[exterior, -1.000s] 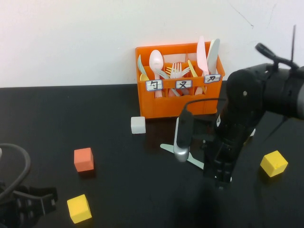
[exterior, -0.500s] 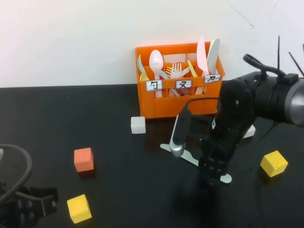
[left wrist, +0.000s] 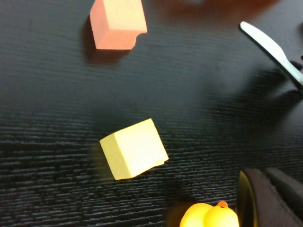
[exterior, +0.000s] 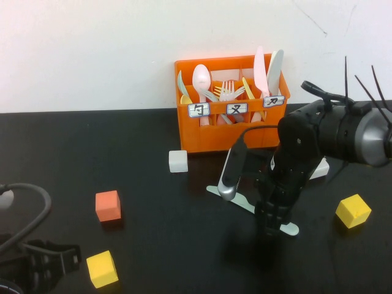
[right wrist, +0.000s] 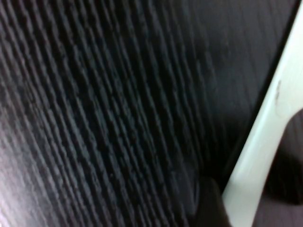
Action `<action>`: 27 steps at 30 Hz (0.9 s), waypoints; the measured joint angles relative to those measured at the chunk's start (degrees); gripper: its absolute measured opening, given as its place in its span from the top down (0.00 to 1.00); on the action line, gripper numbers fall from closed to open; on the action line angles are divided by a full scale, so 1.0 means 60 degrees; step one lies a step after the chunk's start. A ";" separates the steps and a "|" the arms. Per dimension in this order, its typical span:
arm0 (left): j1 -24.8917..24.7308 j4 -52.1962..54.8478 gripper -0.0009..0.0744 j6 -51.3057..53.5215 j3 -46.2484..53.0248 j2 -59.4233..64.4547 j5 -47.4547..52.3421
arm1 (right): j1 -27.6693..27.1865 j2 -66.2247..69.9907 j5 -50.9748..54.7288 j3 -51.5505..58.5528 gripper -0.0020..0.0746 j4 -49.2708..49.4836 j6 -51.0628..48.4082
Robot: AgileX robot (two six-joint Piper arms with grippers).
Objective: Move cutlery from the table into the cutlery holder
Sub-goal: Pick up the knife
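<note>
The grey-green knife [exterior: 252, 207] is seen lying flat on the black worktop [exterior: 147, 245], in front of the orange holder [exterior: 229, 128] and well apart from it. Its blade end points toward the left and back, and its rounded handle end lies toward the right and front. The right gripper [exterior: 274, 225] is lowered onto the knife near the handle end, with the arm bent steeply down over it. In the right wrist view, the pale knife [right wrist: 265, 142] is shown against the worktop beside a dark finger tip, but it cannot be told whether the fingers are open or closed on it.

The holder stands at the back against the white wall and is already filled with spoons, forks and knives, a pink knife [exterior: 261, 70] among them in the right compartment.

The left gripper [exterior: 37, 263] is parked at the near left corner; its fingers are closed. Just beside it lies a yellow cube [exterior: 101, 269], with an orange cube [exterior: 108, 206] farther back. A white cube [exterior: 178, 161] sits near the holder's left front corner, and another yellow cube [exterior: 353, 211] lies to the right of the right arm.
</note>
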 joint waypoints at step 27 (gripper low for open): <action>0.0000 -0.0275 0.99 0.0215 0.0000 0.0000 -0.0070 | 0.0000 0.0235 -0.0735 -0.0200 0.44 -0.0300 0.0044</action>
